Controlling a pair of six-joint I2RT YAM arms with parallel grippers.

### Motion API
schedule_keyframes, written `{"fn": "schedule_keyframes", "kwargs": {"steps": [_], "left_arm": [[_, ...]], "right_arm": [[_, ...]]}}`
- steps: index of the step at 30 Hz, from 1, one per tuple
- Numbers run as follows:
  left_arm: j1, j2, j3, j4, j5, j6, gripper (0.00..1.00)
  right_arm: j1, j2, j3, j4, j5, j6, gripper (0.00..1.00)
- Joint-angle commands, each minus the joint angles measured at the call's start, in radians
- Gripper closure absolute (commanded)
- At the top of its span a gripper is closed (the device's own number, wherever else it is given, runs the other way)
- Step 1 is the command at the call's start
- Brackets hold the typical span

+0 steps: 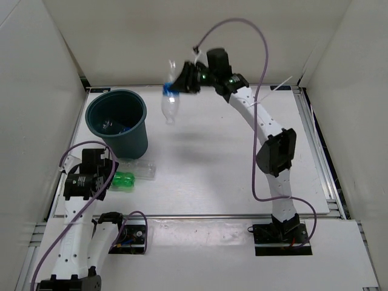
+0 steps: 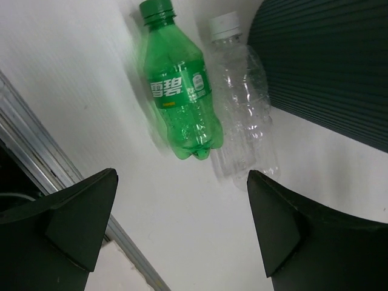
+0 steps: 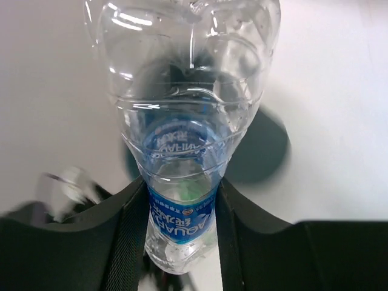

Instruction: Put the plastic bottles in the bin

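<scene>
My right arm (image 1: 260,121) stretches far forward and up, right gripper (image 1: 177,83) clamped on a bottle (image 1: 170,108) — my left arm (image 1: 76,230) sits folded near its base, left gripper (image 2: 182,176) pointing down, jaws wide apart.

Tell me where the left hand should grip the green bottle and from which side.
Come down from above: the green bottle lies on its side. Close the left hand across its shoulder near the cap, probably; the taper there leaves a gap to the clear bottle alongside, while lower down the two bodies seem to touch, leaving no room for a finger.
</scene>
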Motion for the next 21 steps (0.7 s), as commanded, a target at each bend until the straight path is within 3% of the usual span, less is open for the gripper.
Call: {"fn": "schedule_keyframes", "kwargs": {"steps": [1, 5, 7, 9, 10, 13, 16, 17, 18, 21], "left_arm": [[0.004, 0.063, 0.049, -0.066, 0.011, -0.126, 0.03], [0.014, 0.141, 0.081, -0.089, 0.011, -0.122, 0.03], [0.014, 0.187, 0.094, -0.100, 0.011, -0.101, 0.03], [0.024, 0.217, 0.106, -0.109, 0.011, -0.058, 0.03], [0.033, 0.241, 0.120, -0.109, 0.025, -0.041, 0.03], [0.053, 0.282, 0.138, -0.109, 0.037, -0.002, 0.03], [0.053, 0.296, 0.158, -0.109, 0.056, 0.011, 0.01], [0.053, 0.296, 0.158, -0.100, 0.056, 0.011, 0.00], [0.053, 0.296, 0.158, -0.100, 0.056, 0.011, 0.00], [0.053, 0.263, 0.121, -0.063, 0.065, -0.008, 0.00]], "right_arm": [[0.050, 0.106, 0.300, 0.164, 0.072, 0.067, 0.84], [0.116, 0.117, 0.241, 0.412, 0.188, 0.066, 0.84], [0.157, 0.167, 0.337, 0.452, 0.303, -0.046, 0.84], [0.248, 0.159, 0.348, 0.537, 0.436, -0.278, 0.80], [0.266, 0.159, 0.258, 0.590, 0.475, -0.319, 0.80], [0.286, 0.251, 0.349, 0.613, 0.526, -0.387, 0.78], [0.311, 0.257, 0.304, 0.667, 0.526, -0.466, 0.57], [0.327, 0.243, 0.293, 0.656, 0.526, -0.527, 0.40], [0.341, 0.225, 0.293, 0.631, 0.542, -0.566, 0.00], [0.381, 0.093, 0.224, 0.563, 0.708, -0.655, 0.00]]}}
